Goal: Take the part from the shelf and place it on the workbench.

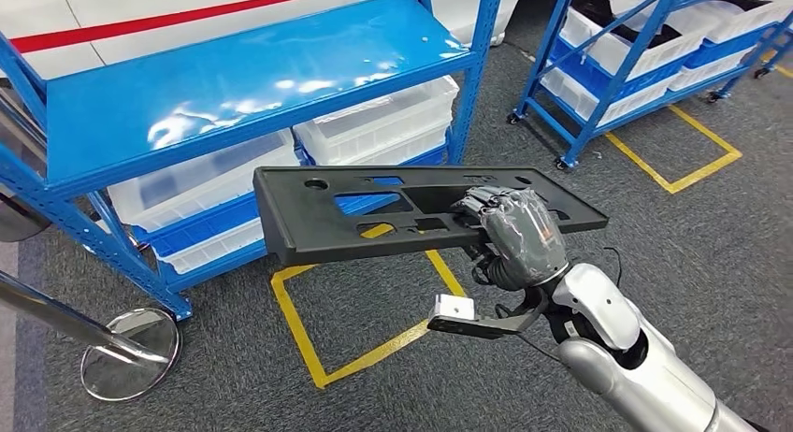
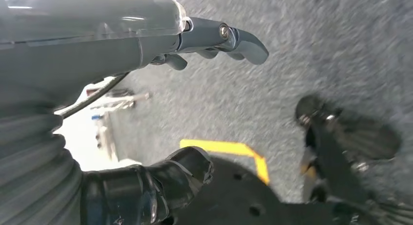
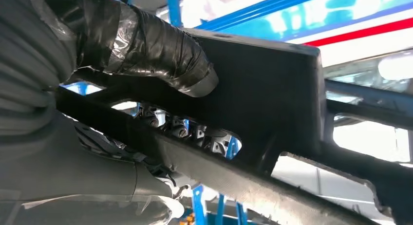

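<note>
Right hand (image 1: 517, 231) around one black part (image 1: 374, 212), left hand (image 2: 214, 40) seemingly empty.

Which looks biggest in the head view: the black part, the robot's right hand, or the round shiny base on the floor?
1. The black part, clearly the widest.
2 and 3. The right hand and the round shiny base look about alike. The hand is nearer the camera, so I won't rank them.
</note>
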`<action>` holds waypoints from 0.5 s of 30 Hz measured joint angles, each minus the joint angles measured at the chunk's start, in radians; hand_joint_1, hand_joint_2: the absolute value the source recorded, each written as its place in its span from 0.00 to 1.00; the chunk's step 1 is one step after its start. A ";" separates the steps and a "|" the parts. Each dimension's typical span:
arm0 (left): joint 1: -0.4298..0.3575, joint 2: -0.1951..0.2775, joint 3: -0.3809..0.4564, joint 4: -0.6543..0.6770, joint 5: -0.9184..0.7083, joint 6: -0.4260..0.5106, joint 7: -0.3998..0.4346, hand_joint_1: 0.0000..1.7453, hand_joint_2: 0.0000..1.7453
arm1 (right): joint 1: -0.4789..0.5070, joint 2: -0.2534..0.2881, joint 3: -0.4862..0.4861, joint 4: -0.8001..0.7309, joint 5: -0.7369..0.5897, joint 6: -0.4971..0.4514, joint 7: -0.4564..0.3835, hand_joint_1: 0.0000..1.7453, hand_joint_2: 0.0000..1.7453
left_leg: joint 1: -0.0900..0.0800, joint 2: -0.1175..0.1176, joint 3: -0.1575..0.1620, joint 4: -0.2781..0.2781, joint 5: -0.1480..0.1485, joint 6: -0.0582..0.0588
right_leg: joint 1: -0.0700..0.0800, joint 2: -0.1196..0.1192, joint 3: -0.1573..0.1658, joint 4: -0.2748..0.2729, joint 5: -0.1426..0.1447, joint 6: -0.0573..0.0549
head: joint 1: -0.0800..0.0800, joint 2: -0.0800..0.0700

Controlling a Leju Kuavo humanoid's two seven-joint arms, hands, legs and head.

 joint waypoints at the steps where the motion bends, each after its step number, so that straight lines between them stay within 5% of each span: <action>1: 0.000 0.000 0.000 0.000 0.000 0.001 -0.001 0.00 1.00 | 0.000 0.000 0.000 0.000 -0.001 0.001 0.000 1.00 1.00 | 0.002 0.013 -0.002 -0.004 0.009 0.007 | 0.001 -0.016 -0.010 0.018 -0.016 0.004 | 0.002 0.000; 4: 0.003 0.001 0.000 0.000 0.000 0.004 -0.004 0.00 1.00 | 0.000 0.001 0.000 0.002 -0.002 0.004 0.000 1.00 1.00 | 0.000 0.054 -0.020 -0.004 0.025 0.017 | -0.002 -0.076 -0.073 0.189 -0.124 0.012 | 0.008 0.000; 6: 0.005 0.001 0.000 0.000 0.000 0.004 -0.004 0.00 1.00 | 0.004 0.002 0.000 0.002 -0.002 0.005 0.000 1.00 1.00 | -0.002 0.080 -0.033 0.004 0.028 0.016 | -0.006 -0.086 -0.089 0.272 -0.159 0.016 | 0.008 0.000; 7: 0.005 0.001 0.000 0.000 0.000 0.004 -0.004 0.00 1.00 | 0.005 0.002 0.000 0.003 -0.002 0.005 0.000 1.00 1.00 | -0.002 0.093 -0.038 0.009 0.028 0.015 | -0.007 -0.090 -0.068 0.258 -0.150 0.016 | 0.008 0.000; 11: 0.003 -0.001 0.000 0.000 -0.001 0.003 -0.004 0.00 1.00 | 0.003 0.002 0.000 0.002 -0.003 0.007 0.000 1.00 1.00 | -0.007 0.133 -0.043 0.020 0.021 0.001 | 0.008 -0.146 0.077 0.036 -0.090 -0.002 | 0.008 0.000; 14: 0.001 -0.001 0.000 0.000 -0.003 0.005 -0.005 0.00 1.00 | 0.003 0.002 0.000 0.002 -0.008 0.016 0.001 1.00 1.00 | -0.012 0.158 -0.045 0.022 0.017 -0.011 | 0.016 -0.142 0.085 0.009 -0.094 -0.018 | 0.008 0.000; 15: -0.001 -0.001 0.000 0.000 -0.004 0.006 -0.005 0.00 1.00 | 0.004 0.002 0.000 0.002 -0.011 0.020 0.002 1.00 1.00 | -0.011 0.148 -0.045 0.026 0.009 -0.015 | 0.013 -0.133 0.085 0.004 -0.092 -0.022 | 0.008 0.000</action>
